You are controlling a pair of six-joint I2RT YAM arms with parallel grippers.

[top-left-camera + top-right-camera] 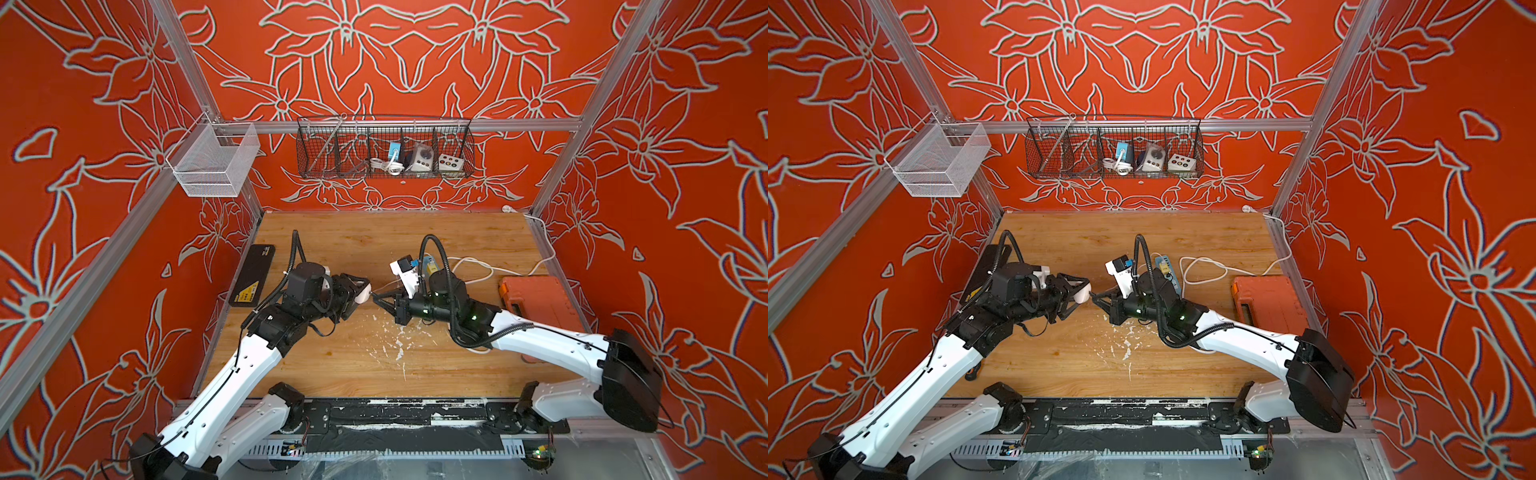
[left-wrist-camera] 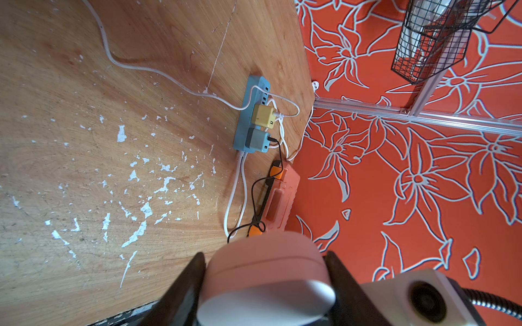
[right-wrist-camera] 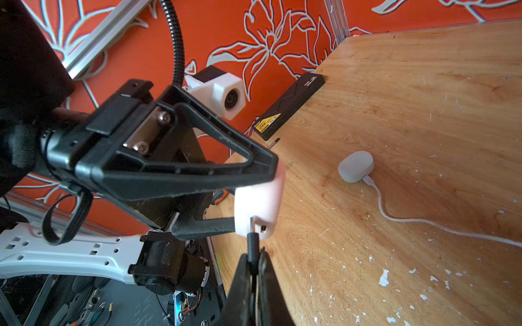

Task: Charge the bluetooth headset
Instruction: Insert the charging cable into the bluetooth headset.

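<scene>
Gripping, top views: the left gripper (image 1: 360, 291) clamps the white headset case (image 1: 1082, 295) above the middle of the table (image 1: 353, 241). Its jaws stand part-way apart, filled by the case.
Right gripper, top views: the right gripper (image 1: 376, 297) points at the case from the opposite side, its tips almost meeting it. The jaws are narrow; what they pinch is too small to tell in these views.
Back wall, top views: a wire basket (image 1: 384, 147) hangs there with small devices inside.
Left wrist view, case: the headset case (image 2: 265, 282) sits between both dark fingers (image 2: 183, 290), lid seam visible.
Left wrist view, table: a blue power strip (image 2: 248, 113) carries a yellow adapter (image 2: 264, 115) and a grey adapter (image 2: 257, 139). A black cable (image 2: 253, 194) runs from the grey one past the orange toolbox (image 2: 282, 192).
Right wrist view, tool: the right gripper (image 3: 252, 262) is pinched tight on a black plug (image 3: 252, 242).
Right wrist view, plug tip: the metal tip rests against the case's end face, just beside its port (image 3: 263, 228), not inside it.
Right wrist view, table: a second white case (image 3: 356, 170) lies on the wood with a white cable (image 3: 423, 223) plugged in. A black box (image 3: 288, 107) sits by the wall.
</scene>
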